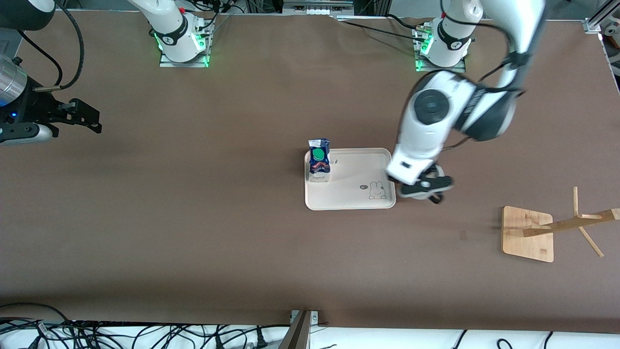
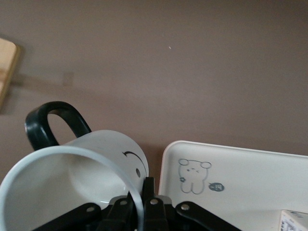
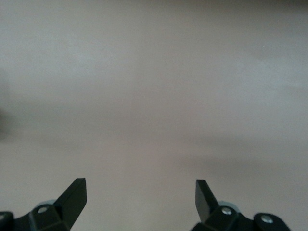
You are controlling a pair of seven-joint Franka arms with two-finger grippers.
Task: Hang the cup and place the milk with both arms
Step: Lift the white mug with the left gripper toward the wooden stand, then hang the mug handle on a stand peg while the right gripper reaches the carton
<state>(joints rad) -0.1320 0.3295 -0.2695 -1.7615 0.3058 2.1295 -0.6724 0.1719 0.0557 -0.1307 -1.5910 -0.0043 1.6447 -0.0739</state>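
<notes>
My left gripper [image 1: 424, 188] is well above the table beside the tray, toward the left arm's end of the table. In the left wrist view it [image 2: 143, 204] is shut on the rim of the cup [image 2: 91, 163], one finger inside and one outside. The cup is white, with a black handle [image 2: 53, 120] and a smiley face on its side. In the front view my hand hides most of it. The milk [image 1: 319, 161], blue with a green cap, stands upright on the cream tray [image 1: 353, 198], at the corner toward the right arm. My right gripper [image 1: 80, 118] is open and empty [image 3: 140, 192], and that arm waits at the right arm's end of the table.
A wooden cup rack [image 1: 528, 233] with slanted pegs stands near the left arm's end of the table, nearer to the front camera than the tray. Its base also shows in the left wrist view [image 2: 6, 67]. The tray [image 2: 250, 168] has a rabbit drawing.
</notes>
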